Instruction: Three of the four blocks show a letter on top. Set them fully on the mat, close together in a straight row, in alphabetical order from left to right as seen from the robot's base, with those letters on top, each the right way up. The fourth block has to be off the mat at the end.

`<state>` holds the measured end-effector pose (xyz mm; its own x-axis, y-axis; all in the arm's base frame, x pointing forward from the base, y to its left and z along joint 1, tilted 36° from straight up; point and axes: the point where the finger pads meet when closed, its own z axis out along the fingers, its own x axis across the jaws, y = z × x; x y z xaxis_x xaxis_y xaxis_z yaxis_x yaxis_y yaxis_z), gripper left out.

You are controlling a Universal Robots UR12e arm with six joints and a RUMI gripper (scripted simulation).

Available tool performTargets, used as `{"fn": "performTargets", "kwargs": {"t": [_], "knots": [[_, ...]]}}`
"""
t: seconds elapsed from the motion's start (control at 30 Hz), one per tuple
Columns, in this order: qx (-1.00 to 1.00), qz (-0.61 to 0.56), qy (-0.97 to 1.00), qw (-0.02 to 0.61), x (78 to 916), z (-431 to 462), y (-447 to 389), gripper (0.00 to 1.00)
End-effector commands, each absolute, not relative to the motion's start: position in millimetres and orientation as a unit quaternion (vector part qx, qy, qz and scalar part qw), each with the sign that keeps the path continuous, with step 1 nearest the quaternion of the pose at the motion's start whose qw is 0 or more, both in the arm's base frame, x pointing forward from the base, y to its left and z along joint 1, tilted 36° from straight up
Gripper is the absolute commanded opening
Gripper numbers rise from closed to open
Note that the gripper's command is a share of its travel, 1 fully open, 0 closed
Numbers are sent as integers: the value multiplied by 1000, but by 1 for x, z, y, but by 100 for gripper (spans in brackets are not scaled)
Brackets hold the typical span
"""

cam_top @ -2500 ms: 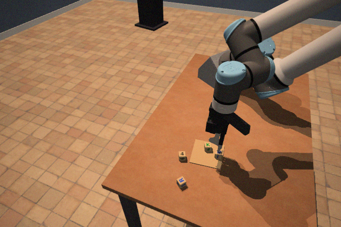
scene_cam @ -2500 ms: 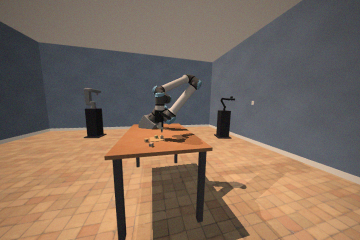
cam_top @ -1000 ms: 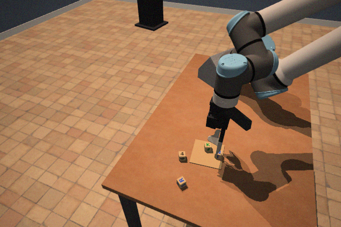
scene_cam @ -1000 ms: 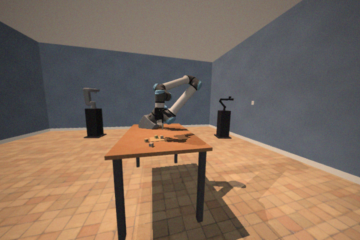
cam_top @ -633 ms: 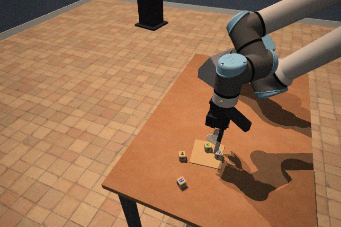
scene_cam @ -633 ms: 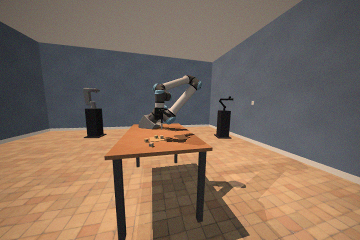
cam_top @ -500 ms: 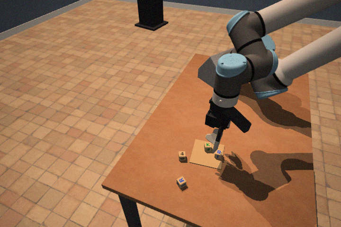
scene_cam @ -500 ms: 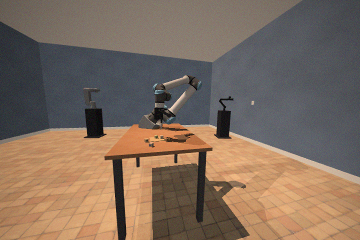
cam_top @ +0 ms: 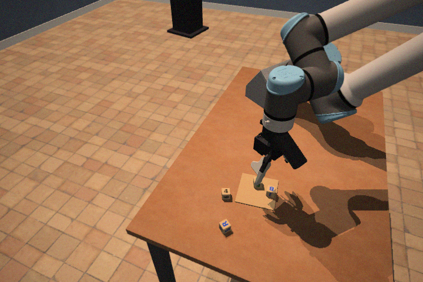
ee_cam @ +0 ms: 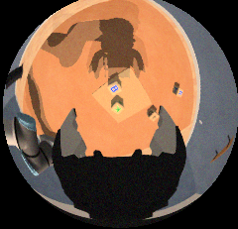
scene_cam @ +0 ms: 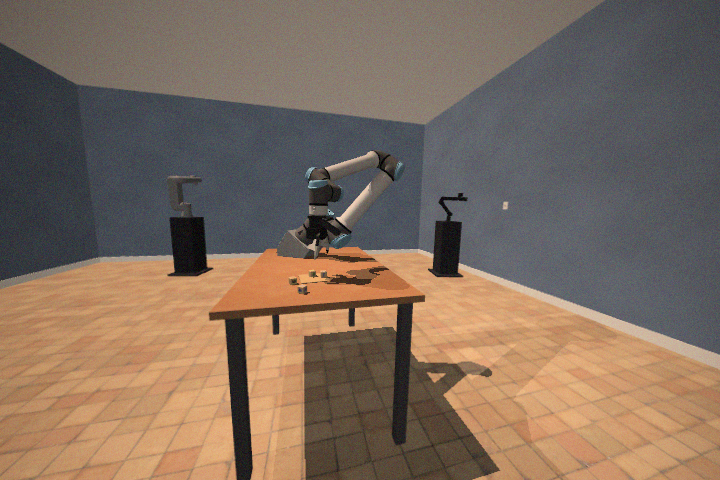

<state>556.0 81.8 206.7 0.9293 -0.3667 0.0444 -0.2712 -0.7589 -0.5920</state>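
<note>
Blue walls (scene_cam: 599, 169) meet pale skirting and a tan tiled floor (cam_top: 85, 116) (scene_cam: 542, 396); lower centre in the exterior view, an orange-brown table (cam_top: 185, 205) (scene_cam: 259, 297) on dark legs throws a shadow, with black pedestals (scene_cam: 188, 246) (scene_cam: 447, 247) at centre left and centre right
</note>
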Motion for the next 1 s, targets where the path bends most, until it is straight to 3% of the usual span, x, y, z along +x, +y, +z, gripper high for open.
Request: {"fn": "performTargets", "kwargs": {"t": [0.0, 0.97], "knots": [[-921, -59, 236, 305, 557, 206, 80, 100], [-779, 52, 545, 306, 559, 197, 66, 100]]}}
